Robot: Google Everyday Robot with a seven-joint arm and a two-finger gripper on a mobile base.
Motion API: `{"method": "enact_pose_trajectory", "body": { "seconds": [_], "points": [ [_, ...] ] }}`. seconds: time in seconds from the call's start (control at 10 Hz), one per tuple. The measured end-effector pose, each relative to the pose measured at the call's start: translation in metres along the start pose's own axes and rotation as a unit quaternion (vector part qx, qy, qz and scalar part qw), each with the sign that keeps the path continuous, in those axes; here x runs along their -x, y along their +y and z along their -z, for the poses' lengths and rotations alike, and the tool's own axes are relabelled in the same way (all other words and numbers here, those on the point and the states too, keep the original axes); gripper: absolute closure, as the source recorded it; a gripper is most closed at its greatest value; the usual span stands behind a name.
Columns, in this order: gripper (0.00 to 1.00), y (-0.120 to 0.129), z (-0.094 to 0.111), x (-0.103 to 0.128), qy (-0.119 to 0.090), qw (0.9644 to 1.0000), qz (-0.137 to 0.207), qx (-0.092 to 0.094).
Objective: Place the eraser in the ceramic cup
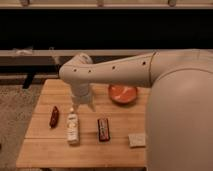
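The eraser (103, 129), a flat black bar with a reddish stripe, lies on the wooden table (45, 147) near its front middle. My gripper (83, 106) hangs from the white arm over the table's middle, a little behind and left of the eraser. It is open, with nothing between its fingers. The ceramic cup does not show in the camera view; the arm covers part of the table behind the gripper.
A white bottle (73, 128) lies left of the eraser, just in front of the gripper. A slim dark-red item (54, 116) lies further left. An orange bowl (123, 93) sits at the back right, a beige pad (136, 140) at the front right.
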State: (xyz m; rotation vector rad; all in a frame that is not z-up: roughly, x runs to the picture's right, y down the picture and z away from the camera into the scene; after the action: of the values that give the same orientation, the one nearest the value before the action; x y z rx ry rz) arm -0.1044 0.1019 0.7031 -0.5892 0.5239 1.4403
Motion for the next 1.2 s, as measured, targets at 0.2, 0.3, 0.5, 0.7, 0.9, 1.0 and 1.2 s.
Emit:
{"method": "enact_pose_trajectory", "body": {
  "seconds": [0.2, 0.3, 0.5, 0.7, 0.9, 1.0, 1.2],
  "points": [
    [0.35, 0.000, 0.000, 0.000, 0.000, 1.0000, 0.000, 0.000],
    [0.35, 0.000, 0.000, 0.000, 0.000, 1.0000, 0.000, 0.000],
    [0.35, 0.000, 0.000, 0.000, 0.000, 1.0000, 0.000, 0.000],
    [0.35, -0.001, -0.002, 0.000, 0.000, 1.0000, 0.002, -0.001],
    [0.35, -0.013, -0.014, 0.004, -0.002, 0.9998, 0.016, 0.007],
    [0.35, -0.017, -0.029, 0.007, 0.002, 0.9995, 0.028, 0.017],
    [0.35, -0.037, -0.063, 0.015, 0.007, 0.9983, 0.045, 0.035]
  ]
}}
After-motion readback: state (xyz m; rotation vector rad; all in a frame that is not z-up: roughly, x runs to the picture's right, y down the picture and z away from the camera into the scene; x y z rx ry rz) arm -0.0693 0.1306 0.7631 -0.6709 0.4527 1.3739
